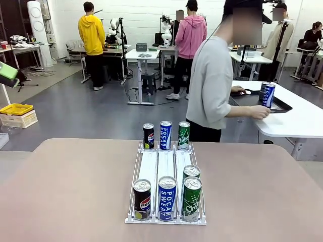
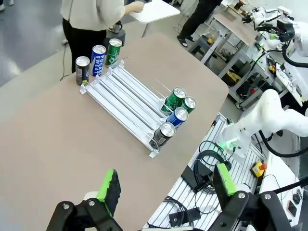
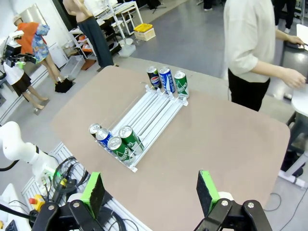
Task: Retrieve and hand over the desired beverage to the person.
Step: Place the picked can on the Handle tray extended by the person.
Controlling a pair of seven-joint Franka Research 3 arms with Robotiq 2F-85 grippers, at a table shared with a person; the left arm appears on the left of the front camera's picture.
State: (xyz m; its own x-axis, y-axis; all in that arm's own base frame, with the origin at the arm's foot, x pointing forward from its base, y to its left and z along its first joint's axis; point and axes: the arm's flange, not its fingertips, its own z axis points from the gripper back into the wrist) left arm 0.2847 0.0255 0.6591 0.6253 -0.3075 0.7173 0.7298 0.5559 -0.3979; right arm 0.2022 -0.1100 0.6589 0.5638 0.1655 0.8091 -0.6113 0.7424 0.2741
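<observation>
Left wrist view: left gripper [image 2: 166, 185] open, empty; right gripper [image 3: 151, 190] same. Cans [image 2: 174, 115] upright in rack [image 2: 122, 96], ahead of both; neither arm clearly nearer.

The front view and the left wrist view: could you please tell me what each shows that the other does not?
Front view alone: two cans on the white side table by the person's hand, and a yellow bin on the floor. Left wrist view alone: cables beyond the table edge. Both: the person, the brown table, and the white rack with three cans at its far end and four at its near end.
</observation>
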